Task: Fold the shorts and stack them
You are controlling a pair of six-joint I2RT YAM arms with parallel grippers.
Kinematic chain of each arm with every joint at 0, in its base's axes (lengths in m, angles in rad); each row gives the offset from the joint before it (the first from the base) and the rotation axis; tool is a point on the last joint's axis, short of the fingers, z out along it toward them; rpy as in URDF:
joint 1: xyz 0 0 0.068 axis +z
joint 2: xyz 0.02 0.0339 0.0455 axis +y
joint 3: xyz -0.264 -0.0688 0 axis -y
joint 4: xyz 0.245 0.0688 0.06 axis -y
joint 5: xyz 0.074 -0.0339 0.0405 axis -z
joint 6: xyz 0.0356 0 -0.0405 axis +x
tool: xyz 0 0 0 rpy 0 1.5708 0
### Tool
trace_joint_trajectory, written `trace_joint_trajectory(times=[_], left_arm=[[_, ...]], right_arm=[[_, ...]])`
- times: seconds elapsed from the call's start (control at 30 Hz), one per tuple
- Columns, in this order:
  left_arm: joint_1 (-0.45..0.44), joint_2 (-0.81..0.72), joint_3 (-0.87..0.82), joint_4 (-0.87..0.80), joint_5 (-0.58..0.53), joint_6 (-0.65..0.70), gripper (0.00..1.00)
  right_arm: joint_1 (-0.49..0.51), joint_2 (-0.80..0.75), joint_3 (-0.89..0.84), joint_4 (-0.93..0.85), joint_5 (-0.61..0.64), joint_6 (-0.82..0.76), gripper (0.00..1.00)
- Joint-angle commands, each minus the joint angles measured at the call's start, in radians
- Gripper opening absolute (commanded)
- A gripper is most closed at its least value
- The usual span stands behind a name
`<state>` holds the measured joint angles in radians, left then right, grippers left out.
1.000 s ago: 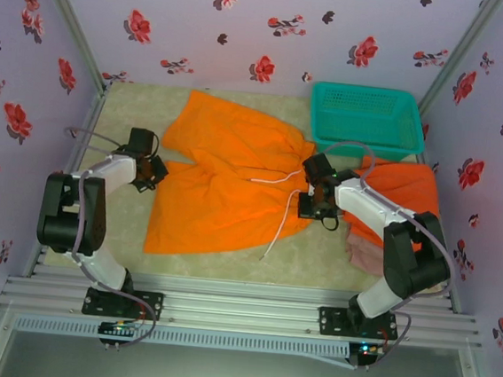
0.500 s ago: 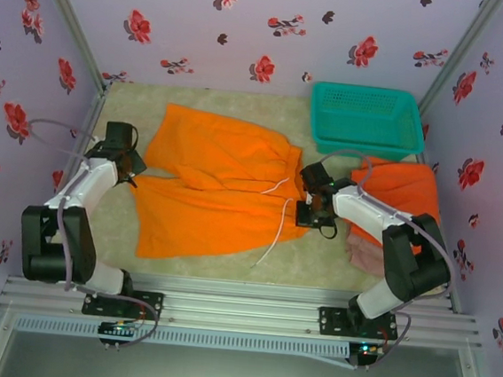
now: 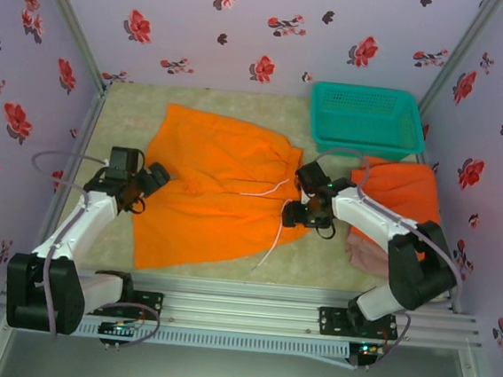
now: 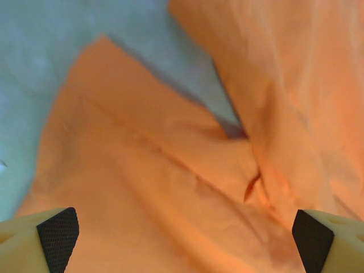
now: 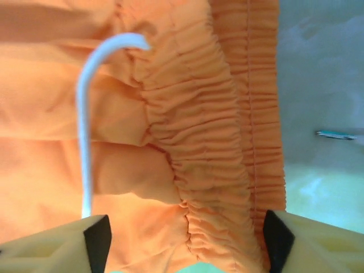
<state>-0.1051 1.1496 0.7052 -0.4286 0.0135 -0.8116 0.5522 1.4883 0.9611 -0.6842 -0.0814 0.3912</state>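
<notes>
Spread flat across the middle of the table (image 3: pixel 123 114) lies one pair of orange shorts (image 3: pixel 215 194), its waistband toward the right edge and its white drawstring (image 5: pixel 83 142) trailing toward the near edge. The left gripper (image 4: pixel 185 239) hangs over the left hem of these shorts, fingers wide apart and holding nothing. The right gripper (image 5: pixel 185 239) hovers over the gathered waistband, its fingers also apart, the cloth loose between them. By the right edge a second orange pair (image 3: pixel 403 190) rests folded on the pink shorts (image 3: pixel 361 253). A teal basket (image 3: pixel 368 89) sits in the far right corner.
</notes>
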Motion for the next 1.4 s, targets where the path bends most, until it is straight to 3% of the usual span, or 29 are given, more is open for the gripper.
trace_joint_trajectory(times=[0.0,0.13,0.27,0.47,0.67,1.03,1.37], left_arm=[[-0.032,-0.015,-0.068,0.075,0.078,-0.089,1.0],[-0.062,0.002,-0.123,0.128,0.084,-0.112,0.99],[-0.062,0.033,-0.155,0.177,0.079,-0.112,0.99],[-0.058,0.126,-0.169,0.233,0.071,-0.11,0.99],[-0.052,0.157,-0.166,0.247,0.044,-0.092,0.99],[0.018,0.299,-0.044,0.273,0.027,-0.029,0.99],[0.079,0.363,0.093,0.203,0.035,0.025,0.99]], right_arm=[[0.0,-0.098,0.097,-0.09,0.052,-0.043,0.8],[0.0,-0.052,0.224,-0.075,-0.009,-0.058,0.88],[0.001,0.108,0.389,-0.059,-0.073,-0.068,0.94],[0.0,0.401,0.64,0.029,-0.215,-0.022,0.95],[-0.042,0.677,0.855,0.077,-0.265,0.066,0.94],[-0.144,0.972,1.099,0.138,-0.206,0.267,0.87],[-0.177,1.152,1.399,0.018,-0.086,0.313,0.86]])
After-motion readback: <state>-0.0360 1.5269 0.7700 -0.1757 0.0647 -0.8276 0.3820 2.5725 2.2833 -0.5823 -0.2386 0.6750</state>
